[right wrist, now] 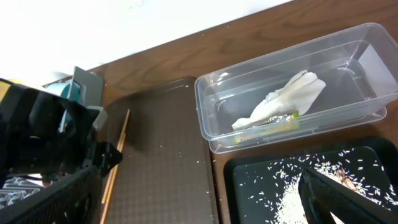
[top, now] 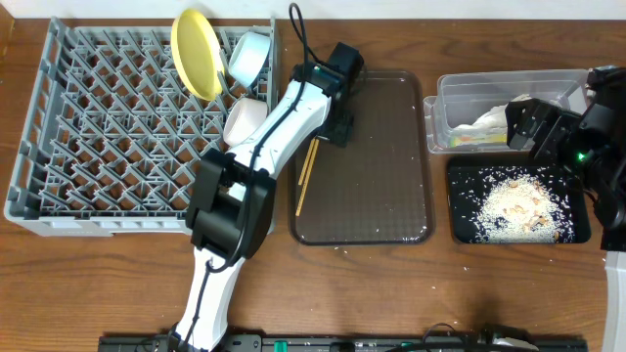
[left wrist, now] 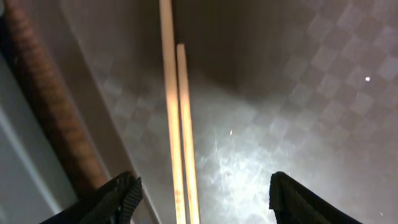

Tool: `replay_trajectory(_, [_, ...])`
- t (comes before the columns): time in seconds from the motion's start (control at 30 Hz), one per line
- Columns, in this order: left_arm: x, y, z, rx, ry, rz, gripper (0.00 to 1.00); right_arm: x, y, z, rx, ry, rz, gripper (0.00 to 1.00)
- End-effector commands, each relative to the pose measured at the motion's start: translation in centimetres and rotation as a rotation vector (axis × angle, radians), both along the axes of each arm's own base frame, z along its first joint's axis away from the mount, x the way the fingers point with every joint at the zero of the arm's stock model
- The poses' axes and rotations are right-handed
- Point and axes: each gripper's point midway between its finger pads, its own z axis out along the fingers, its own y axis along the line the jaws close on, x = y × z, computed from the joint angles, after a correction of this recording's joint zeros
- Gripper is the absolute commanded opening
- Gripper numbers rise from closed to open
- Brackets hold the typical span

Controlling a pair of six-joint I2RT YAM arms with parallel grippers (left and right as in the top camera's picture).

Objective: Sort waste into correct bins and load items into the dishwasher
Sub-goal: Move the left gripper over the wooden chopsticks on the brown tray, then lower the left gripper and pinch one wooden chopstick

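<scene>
Two wooden chopsticks (top: 304, 178) lie along the left side of the dark brown tray (top: 377, 166). My left gripper (top: 334, 125) hovers just over their far end. Its wrist view shows the chopsticks (left wrist: 178, 124) running between its open fingers (left wrist: 121, 196), nearer the left one and untouched by either. A yellow plate (top: 196, 54), a light blue bowl (top: 249, 54) and a white bowl or cup (top: 243, 119) stand in the grey rack (top: 39, 186). My right gripper (right wrist: 205, 202) is wide open above the black tray (right wrist: 249, 180) of rice crumbs (top: 514, 200).
The clear tub (top: 460, 88) behind the black tray holds a white napkin (right wrist: 283, 102) and a green-yellow wrapper (right wrist: 273, 126). Stray rice grains dot the brown tray and the table near its front edge.
</scene>
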Motion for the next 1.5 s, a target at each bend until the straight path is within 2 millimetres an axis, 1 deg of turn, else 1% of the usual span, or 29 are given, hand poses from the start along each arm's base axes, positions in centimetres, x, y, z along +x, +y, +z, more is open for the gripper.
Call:
replay_trajectory(0.0, [0.2,-0.5,-1.2,-0.001,0.017,-0.086,0.70,0.0,-0.3,0.2,0.011,-0.003,-0.015,0.99])
replay_trajectory(0.1, [-0.4,-1.5,-2.2,-0.044,0.060,-0.145,0.69,0.0,-0.3,0.2,0.011,-0.003,-0.015,0.99])
replay_trajectory(0.23, [-0.8,-1.3,-3.0,-0.036,0.080,-0.143,0.69,0.0,-0.3,0.2,0.011,-0.003,-0.015,0.99])
replay_trajectory(0.47, [-1.1,-1.1,-3.1,-0.033,0.092,-0.126,0.69,0.0,-0.3,0.2,0.011,-0.003,-0.015,0.99])
replay_trajectory(0.6, [-1.6,-0.8,-3.5,-0.030,0.115,-0.088,0.69,0.0,-0.3,0.2,0.011,-0.003,-0.015,0.99])
replay_trajectory(0.8, [-2.2,-0.6,-4.1,-0.026,0.137,-0.088,0.69,0.0,-0.3,0.2,0.011,-0.003,-0.015,0.99])
replay_trajectory(0.93, [-2.5,-1.0,-4.2,-0.053,0.153,-0.090,0.69,0.0,-0.3,0.2,0.011,-0.003,-0.015,0.99])
replay_trajectory(1.1, [-2.3,-1.1,-4.2,-0.090,0.163,-0.082,0.69,0.0,-0.3,0.2,0.011,-0.003,-0.015,0.99])
replay_trajectory(1.27, [-1.9,-0.5,-4.1,-0.106,0.166,-0.057,0.69,0.0,-0.3,0.2,0.011,-0.003,-0.015,0.99])
replay_trajectory(1.4, [-1.7,-0.5,-4.8,-0.125,0.173,-0.051,0.69,0.0,-0.3,0.2,0.011,-0.003,-0.015,0.99])
replay_trajectory(1.47, [-1.8,-0.9,-5.4,-0.146,0.186,-0.053,0.69,0.0,-0.3,0.2,0.011,-0.003,-0.015,0.99])
